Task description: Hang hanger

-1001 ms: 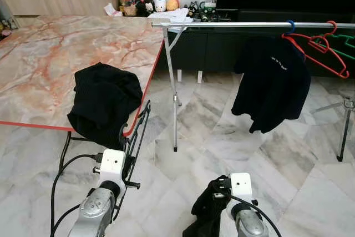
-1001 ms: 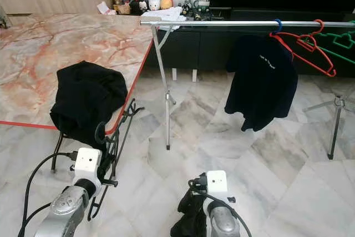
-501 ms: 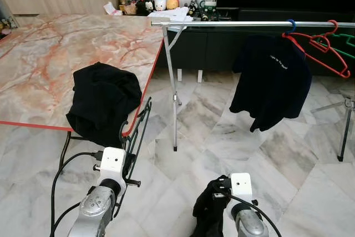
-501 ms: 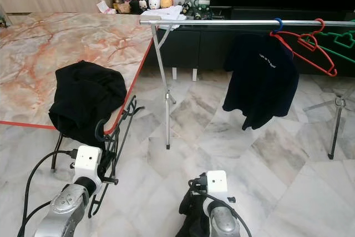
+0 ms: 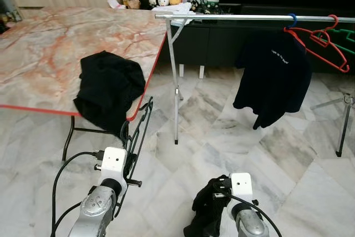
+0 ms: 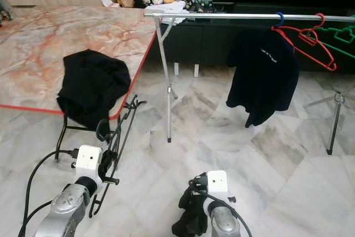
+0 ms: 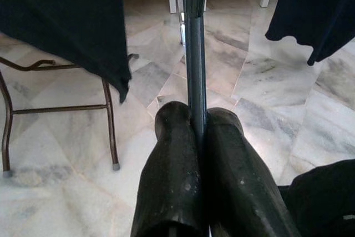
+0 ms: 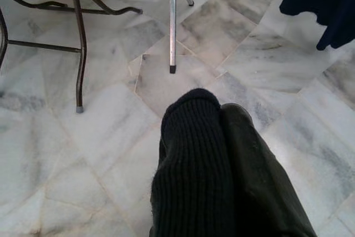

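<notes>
Black garment (image 8: 194, 165) drapes over and hides one right end effector finger.

You see four hangers: black (image 5: 138, 137), blue (image 5: 290, 23), red (image 5: 324, 48), green (image 5: 346, 34). Three dark garments: table (image 5: 108, 87), rail (image 5: 274, 76), right gripper (image 5: 208, 212).

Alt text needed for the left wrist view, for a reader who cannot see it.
The left end effector is shut on a thin black hanger that runs straight ahead between its two black fingers. Beyond lie marble floor, a black garment above a table's metal legs, and a dark shirt's hem.
</notes>
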`<state>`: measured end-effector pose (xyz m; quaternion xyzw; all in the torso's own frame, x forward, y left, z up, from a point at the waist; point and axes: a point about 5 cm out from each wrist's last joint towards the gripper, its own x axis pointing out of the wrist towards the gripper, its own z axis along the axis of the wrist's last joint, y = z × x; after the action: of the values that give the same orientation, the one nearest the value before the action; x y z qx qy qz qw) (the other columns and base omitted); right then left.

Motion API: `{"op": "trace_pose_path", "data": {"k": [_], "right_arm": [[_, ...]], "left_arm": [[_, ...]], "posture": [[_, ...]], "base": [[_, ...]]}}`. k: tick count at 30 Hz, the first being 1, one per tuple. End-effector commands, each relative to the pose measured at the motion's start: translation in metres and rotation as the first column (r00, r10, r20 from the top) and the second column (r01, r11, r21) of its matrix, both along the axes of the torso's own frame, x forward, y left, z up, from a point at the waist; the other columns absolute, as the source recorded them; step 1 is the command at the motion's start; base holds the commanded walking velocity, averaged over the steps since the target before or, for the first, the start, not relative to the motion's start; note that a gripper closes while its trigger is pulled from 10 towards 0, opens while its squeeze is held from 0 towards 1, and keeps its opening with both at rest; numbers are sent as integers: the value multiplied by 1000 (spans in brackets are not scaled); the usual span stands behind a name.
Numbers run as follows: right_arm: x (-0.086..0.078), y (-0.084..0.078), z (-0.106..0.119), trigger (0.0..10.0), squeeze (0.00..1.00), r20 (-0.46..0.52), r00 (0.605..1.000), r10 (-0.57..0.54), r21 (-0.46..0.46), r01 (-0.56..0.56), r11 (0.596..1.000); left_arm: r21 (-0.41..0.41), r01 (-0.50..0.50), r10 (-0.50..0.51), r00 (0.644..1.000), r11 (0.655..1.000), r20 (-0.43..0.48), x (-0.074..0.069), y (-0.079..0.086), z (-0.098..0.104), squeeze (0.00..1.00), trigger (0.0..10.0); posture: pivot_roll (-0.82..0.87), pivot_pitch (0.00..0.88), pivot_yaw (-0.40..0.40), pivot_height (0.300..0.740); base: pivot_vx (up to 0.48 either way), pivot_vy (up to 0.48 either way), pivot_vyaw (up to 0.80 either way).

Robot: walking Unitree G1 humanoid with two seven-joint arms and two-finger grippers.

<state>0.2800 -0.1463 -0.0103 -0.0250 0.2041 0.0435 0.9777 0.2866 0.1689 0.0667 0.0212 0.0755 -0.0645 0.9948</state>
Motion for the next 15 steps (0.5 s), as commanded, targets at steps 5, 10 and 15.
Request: {"op": "trace_pose_path", "data": {"k": [5,10,15], "right_arm": [[2,1,2,10000,0,11,1000,-5,2,5,1000],[2,0,2,10000,0,10,1000,-8,1,8,1000],[2,-1,2,10000,0,10,1000,-11,-1,11,1000]], "left_arm": [[-7,-5,5,1000,1000,-1,-1,2,1,0,10000],[-7,-5,5,1000,1000,-2,-1,2,1,0,10000],[-10,3,-3,1000,1000,-6,-1,2,1,0,10000]], "posture": [[61,82,62,740],[61,85,62,740],[62,87,61,740]], "base": [[-272,0,0],[-270,0,0],[-272,0,0]]}}
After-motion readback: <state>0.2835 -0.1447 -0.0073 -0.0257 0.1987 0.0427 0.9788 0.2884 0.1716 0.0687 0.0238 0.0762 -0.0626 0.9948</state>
